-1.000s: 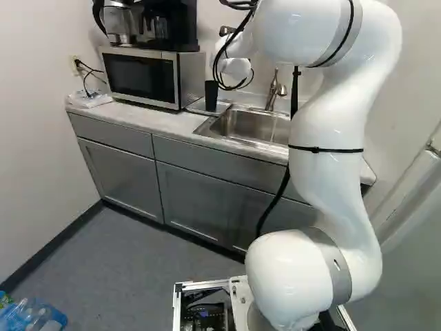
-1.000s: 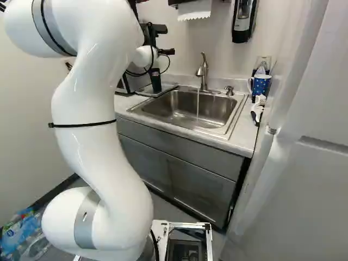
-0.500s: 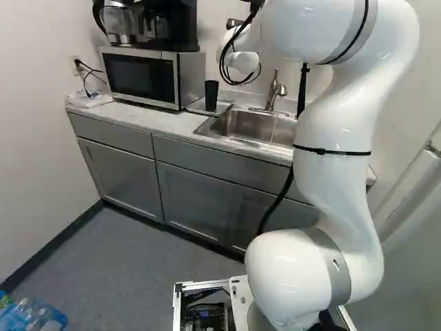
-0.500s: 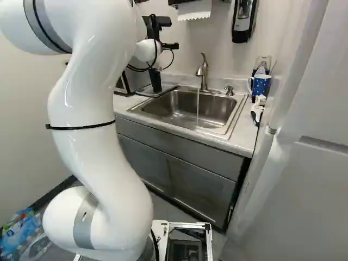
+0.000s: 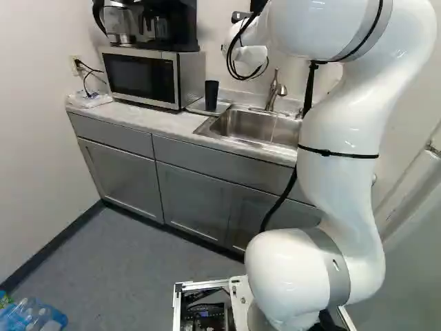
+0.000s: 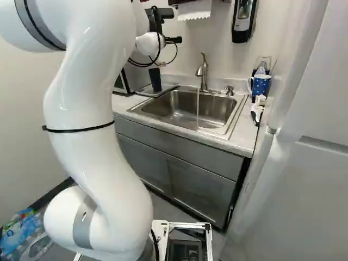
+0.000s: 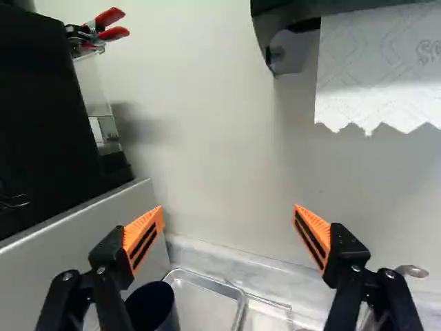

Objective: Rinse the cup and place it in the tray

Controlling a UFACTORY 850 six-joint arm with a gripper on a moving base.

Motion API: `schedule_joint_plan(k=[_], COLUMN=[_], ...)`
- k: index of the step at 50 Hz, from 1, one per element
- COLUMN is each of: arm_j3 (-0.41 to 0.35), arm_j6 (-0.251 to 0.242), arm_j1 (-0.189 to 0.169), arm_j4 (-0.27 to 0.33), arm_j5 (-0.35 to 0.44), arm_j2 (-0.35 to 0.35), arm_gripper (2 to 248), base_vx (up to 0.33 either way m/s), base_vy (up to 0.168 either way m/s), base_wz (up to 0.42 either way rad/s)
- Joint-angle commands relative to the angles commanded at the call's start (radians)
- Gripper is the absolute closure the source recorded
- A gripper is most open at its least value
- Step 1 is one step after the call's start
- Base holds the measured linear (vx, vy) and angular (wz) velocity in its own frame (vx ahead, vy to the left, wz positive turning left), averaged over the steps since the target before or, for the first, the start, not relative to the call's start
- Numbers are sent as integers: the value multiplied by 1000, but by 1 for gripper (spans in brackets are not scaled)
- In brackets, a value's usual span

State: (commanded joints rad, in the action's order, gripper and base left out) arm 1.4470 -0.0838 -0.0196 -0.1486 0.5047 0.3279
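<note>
Mottled counter (image 5: 153,120), round cup (image 5: 211,95), rimmed tray (image 7: 203,303)

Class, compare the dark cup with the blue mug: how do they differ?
The dark cup is plain; the blue mug has pale spots.
The mug has a handle, while the cup shows none.
The cup stands on the tray, the mug across the sink from it.
Both are upright.

Room fairly bright. Glare spots on white arm (image 6: 89,141), glints in steel sink (image 6: 185,115). Wrist view: soft shadows on wall (image 7: 213,138), black appliance (image 7: 45,103) very dark.
</note>
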Motion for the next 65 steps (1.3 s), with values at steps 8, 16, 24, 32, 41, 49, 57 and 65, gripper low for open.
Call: schedule_joint_plan(k=[8, 16, 24, 32, 41, 49, 57, 65], arm_j3=[-11, -20, -25, -24, -14, 2, 19, 36], arm_j6=[0, 0, 0, 0, 0, 0, 0, 0], arm_j1=[-6, -16, -33, -52, -74, -93, -111, -127], arm_j4=[0, 6, 13, 24, 40, 53, 61, 61], arm_j5=[-6, -11, -21, -33, -48, -66, -88, -110], arm_j2=[-10, -17, -22, -21, -12, 2, 16, 31], arm_gripper=[3, 3, 3, 3, 3, 3, 3, 3], base_vx=[0, 0, 0, 0, 0, 0, 0, 0], base_vy=[0, 0, 0, 0, 0, 0, 0, 0], base_wz=[0, 0, 0, 0, 0, 0, 0, 0])
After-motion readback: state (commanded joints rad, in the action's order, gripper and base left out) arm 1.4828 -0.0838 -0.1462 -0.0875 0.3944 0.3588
